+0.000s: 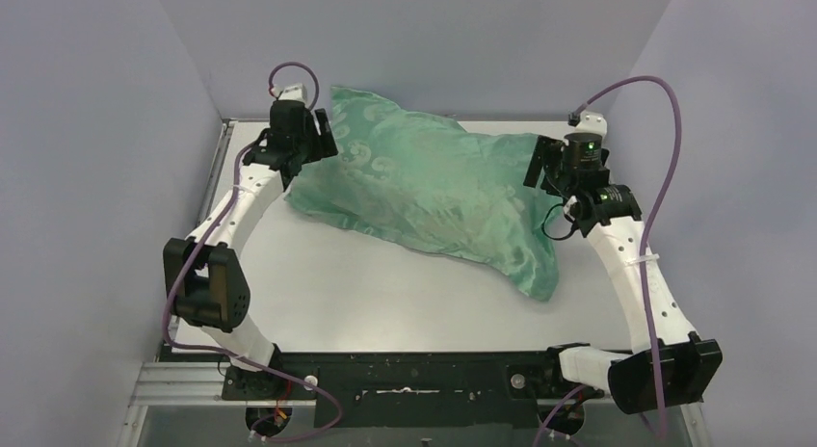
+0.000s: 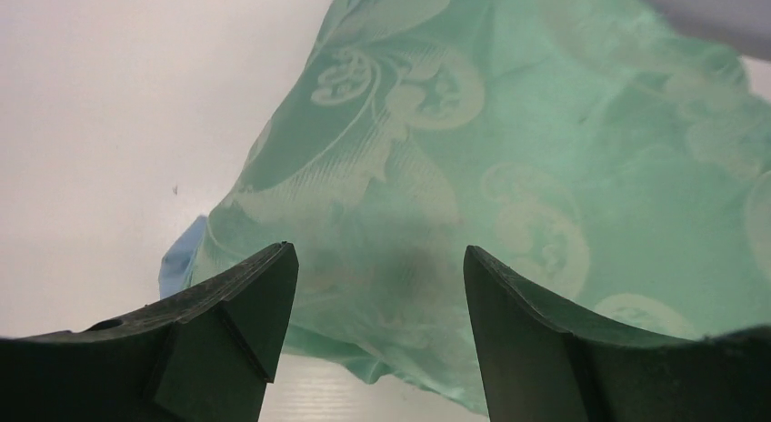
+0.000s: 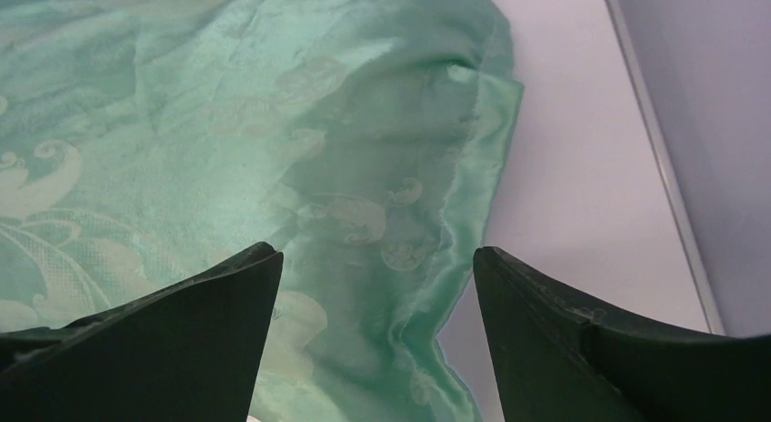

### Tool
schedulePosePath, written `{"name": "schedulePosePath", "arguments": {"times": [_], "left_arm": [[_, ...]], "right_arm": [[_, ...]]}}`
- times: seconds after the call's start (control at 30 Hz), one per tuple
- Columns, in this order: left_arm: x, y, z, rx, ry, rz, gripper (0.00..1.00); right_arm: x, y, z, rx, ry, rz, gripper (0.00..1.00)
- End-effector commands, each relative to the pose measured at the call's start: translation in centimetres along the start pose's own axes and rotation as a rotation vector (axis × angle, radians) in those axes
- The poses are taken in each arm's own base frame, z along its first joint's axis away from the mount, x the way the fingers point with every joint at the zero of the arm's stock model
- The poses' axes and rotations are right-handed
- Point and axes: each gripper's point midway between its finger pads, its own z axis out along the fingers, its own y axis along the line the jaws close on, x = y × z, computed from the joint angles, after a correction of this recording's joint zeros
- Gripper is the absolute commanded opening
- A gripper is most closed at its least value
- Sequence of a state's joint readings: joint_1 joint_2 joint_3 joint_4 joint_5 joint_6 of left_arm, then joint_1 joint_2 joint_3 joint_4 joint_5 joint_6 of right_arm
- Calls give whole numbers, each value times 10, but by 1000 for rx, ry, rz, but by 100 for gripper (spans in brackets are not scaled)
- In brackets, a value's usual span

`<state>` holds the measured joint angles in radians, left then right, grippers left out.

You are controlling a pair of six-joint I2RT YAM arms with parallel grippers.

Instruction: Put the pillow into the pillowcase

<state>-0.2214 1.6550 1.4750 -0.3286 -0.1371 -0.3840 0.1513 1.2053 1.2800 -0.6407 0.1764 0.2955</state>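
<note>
Lying plump on the counter (image 1: 385, 302), the pillowcase (image 1: 424, 192) runs far-left to near-right; left tool (image 2: 377, 249) and right tool (image 3: 375, 251) gape empty at its far corners, pillow unseen, presumably inside.

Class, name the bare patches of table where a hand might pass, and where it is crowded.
Widest free patch: the table between the pillowcase and the base rail, flanked by the left arm and right arm. A thin strip shows behind the pillowcase. Crowded: both pillowcase ends, where the left gripper and right gripper sit.
</note>
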Motion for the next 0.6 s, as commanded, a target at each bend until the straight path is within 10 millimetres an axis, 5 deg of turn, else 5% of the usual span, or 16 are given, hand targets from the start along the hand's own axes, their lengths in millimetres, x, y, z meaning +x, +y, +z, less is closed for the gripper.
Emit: {"name": "schedulePosePath", "arguments": {"times": [0.0, 0.23, 0.3, 0.4, 0.57], "left_arm": [[21, 7, 17, -17, 49, 42, 67], [67, 6, 41, 26, 184, 69, 68], [77, 5, 46, 36, 208, 63, 62], [86, 2, 48, 54, 236, 33, 28], [80, -48, 34, 325, 238, -67, 23]], "right_arm": [[6, 25, 27, -112, -2, 12, 79], [66, 42, 56, -164, 139, 76, 79], [84, 23, 69, -69, 176, 58, 76], [98, -15, 86, 103, 207, 29, 74], [88, -58, 90, 273, 204, 23, 72]]}}
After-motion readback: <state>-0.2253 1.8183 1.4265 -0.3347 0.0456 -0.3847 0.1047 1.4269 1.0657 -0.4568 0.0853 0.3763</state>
